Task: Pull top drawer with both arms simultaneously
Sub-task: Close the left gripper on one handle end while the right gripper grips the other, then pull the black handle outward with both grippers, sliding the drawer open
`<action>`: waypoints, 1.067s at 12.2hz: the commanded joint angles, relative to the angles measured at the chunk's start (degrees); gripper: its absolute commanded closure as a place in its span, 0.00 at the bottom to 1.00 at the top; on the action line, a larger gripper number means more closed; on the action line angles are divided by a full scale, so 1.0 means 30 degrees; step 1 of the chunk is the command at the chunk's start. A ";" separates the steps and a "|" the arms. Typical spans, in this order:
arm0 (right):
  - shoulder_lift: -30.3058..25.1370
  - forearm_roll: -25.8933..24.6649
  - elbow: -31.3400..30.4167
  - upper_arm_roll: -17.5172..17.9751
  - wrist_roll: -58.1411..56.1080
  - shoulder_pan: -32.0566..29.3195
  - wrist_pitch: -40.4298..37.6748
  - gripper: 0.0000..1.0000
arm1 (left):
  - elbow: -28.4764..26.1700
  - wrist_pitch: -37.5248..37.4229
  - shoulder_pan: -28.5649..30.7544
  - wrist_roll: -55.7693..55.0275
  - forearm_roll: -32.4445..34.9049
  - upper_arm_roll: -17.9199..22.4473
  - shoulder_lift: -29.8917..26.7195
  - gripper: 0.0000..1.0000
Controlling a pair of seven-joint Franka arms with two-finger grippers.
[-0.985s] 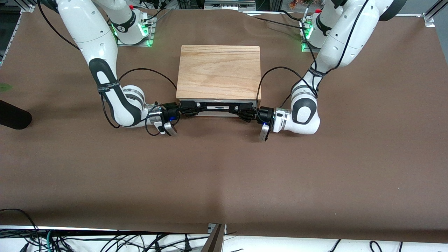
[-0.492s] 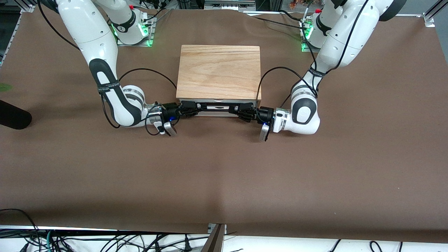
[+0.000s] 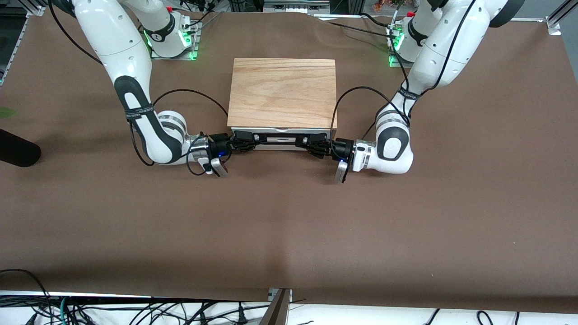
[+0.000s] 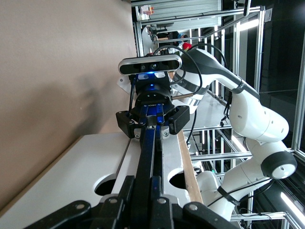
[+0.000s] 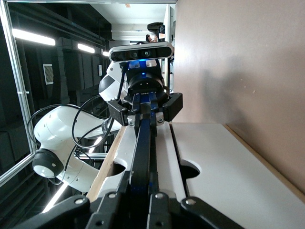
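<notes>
The top drawer (image 3: 280, 139) shows in the upper middle of the front view as a narrow white strip under the near edge of the wooden box top (image 3: 283, 92), with its long black handle (image 3: 277, 139) running along the front. The brown table cover (image 3: 289, 225) around the box is bare in the lower half of the frame; a dark object (image 3: 17, 153) lies at the frame's left edge, and loose cables (image 3: 135, 311) hang below the table's near edge at the bottom. The left gripper (image 3: 311, 144) pinches the handle at the end toward the left arm, its fingers (image 4: 143, 200) pressed together on the bar. The right gripper (image 3: 246, 141) clamps the other end, its fingers (image 5: 140, 191) closed on the bar likewise. Each wrist view looks straight along the bar to the other arm's gripper. Both forearms slope up from the low wrists to elbows high above the cover, wrists turned inward toward each other, elbows bent, the upper arms rising to bases (image 3: 174, 38) at the top of the frame. In the wrist views the drawer's white front panel (image 4: 86, 162) shows rounded cut-outs (image 5: 190, 169) beneath the bar.
</notes>
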 commanded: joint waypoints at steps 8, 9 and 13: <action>0.3697 0.1295 0.5682 -0.0416 0.1648 -0.0587 0.0553 0.93 | 0.4949 -0.0314 -0.0176 -0.5002 -0.0287 -0.0089 0.1455 1.00; 0.4050 0.1294 0.6238 -0.0445 0.1882 -0.0705 0.0553 0.93 | 0.5358 -0.0314 -0.0176 -0.5530 -0.0286 -0.0060 0.1485 1.00; 0.4580 0.1265 0.7472 -0.0882 0.2470 -0.0882 0.1138 0.93 | 0.6444 -0.0314 -0.0176 -0.6968 -0.0025 -0.0001 0.1514 1.00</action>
